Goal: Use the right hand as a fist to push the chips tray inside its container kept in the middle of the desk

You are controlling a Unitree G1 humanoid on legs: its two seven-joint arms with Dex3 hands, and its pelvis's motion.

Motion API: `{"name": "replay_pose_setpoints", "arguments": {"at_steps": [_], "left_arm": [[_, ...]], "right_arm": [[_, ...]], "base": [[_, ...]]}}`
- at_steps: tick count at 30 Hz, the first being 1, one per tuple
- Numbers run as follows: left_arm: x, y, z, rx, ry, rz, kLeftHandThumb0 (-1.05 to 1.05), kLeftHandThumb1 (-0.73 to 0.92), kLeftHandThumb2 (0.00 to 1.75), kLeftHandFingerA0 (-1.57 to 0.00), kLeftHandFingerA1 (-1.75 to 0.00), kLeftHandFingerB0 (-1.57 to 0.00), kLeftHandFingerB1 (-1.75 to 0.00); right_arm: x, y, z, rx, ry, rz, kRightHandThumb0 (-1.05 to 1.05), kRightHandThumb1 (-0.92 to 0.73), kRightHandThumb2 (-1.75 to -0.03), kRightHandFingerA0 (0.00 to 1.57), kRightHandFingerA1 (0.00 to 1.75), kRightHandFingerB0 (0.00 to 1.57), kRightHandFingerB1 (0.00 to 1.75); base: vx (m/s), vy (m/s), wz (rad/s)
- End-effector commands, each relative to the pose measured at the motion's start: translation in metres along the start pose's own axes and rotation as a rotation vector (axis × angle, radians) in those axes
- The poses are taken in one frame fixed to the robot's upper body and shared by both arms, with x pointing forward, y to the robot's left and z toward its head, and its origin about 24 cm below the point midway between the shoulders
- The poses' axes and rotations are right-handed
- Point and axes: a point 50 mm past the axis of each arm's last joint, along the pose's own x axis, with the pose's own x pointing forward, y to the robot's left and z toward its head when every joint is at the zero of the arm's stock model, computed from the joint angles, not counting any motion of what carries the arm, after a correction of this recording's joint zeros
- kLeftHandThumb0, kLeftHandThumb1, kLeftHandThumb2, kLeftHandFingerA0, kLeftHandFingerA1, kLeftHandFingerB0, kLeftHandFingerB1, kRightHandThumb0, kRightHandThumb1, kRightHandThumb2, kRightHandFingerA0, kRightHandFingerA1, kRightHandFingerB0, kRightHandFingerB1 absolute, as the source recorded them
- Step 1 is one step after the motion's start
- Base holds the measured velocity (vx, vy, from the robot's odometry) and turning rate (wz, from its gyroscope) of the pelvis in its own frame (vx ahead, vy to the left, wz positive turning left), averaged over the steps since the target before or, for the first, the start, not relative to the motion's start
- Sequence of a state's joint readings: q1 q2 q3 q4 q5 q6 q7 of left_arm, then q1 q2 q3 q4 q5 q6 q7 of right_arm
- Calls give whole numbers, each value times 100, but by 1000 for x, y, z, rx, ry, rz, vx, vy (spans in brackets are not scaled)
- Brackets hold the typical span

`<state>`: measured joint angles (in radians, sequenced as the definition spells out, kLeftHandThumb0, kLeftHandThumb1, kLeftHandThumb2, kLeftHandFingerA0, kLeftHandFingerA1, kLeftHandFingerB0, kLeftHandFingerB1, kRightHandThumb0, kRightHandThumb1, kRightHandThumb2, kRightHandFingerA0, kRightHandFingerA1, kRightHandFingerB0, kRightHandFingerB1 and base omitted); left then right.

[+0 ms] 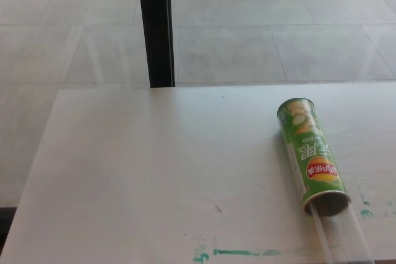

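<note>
On desk (154, 171): can (312, 156) lying, tray (343, 236) protruding; hands unseen.

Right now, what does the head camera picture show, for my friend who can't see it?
A green chips can lies on its side on the right of a white desk, its open end toward the camera with a clear tray sticking out. No robot hand is in view. Green marks streak the desk's near edge; a black post stands behind.
</note>
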<state>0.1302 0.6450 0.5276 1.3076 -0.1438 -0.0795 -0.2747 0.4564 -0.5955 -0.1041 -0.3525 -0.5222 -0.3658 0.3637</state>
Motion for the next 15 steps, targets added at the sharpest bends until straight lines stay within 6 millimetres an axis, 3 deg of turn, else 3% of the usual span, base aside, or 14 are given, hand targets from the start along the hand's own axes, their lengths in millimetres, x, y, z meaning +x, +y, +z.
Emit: {"name": "replay_pose_setpoints", "arguments": {"at_steps": [1, 3, 7, 8, 9, 10, 11, 12, 13, 15], "left_arm": [[-2, 9, 6, -17, -31, 22, -64, 81, 64, -50, -51, -39, -43], [-2, 9, 6, -14, -30, 24, -63, 80, 64, -48, -48, -38, -42], [-3, 11, 6, 5, -37, 22, -66, 81, 63, -51, -52, -41, -43], [-3, 11, 6, -3, -38, 17, -67, 80, 64, -50, -50, -39, -42], [-3, 11, 6, -4, -38, 18, -67, 81, 63, -51, -51, -39, -42], [-3, 11, 6, -6, -40, 14, -67, 64, 100, -43, -60, -32, -54], [-3, 11, 7, -8, -44, 14, -67, 64, 100, -43, -60, -32, -54], [-3, 11, 7, -5, -44, 13, -67, 63, 100, -44, -60, -33, -54], [-3, 11, 7, -6, -43, 14, -67, 81, 63, -50, -52, -40, -43], [-3, 12, 8, -5, -36, 20, -66, 81, 64, -51, -51, -40, -42]], "right_arm": [[9, 15, -26, -332, 191, 94, -65, -83, -65, 84, 72, 67, 49], [10, 15, -27, -338, 186, 77, -62, -85, -65, 80, 78, 62, 50], [16, 11, -25, -386, 214, 64, -64, -85, -65, 83, 71, 64, 47], [16, 12, -24, -424, 227, 61, -62, -71, -111, 82, 82, 54, 61], [17, 14, -24, -420, 222, 50, -65, -84, -66, 83, 80, 65, 48], [18, 16, -25, -413, 219, 42, -62, -69, -109, 80, 86, 58, 64], [18, 17, -26, -413, 218, 37, -62, -69, -109, 80, 86, 58, 64], [19, 19, -26, -416, 227, 62, -66, -86, -65, 82, 82, 65, 47], [19, 21, -27, -419, 233, 72, -67, -85, -66, 83, 86, 66, 47], [19, 24, -27, -422, 250, 90, -66, -86, -65, 82, 81, 64, 46]], "base": [[0, 0, 0], [0, 0, 0], [0, 0, 0], [0, 0, 0], [0, 0, 0], [0, 0, 0], [0, 0, 0], [0, 0, 0], [0, 0, 0], [0, 0, 0]]}}
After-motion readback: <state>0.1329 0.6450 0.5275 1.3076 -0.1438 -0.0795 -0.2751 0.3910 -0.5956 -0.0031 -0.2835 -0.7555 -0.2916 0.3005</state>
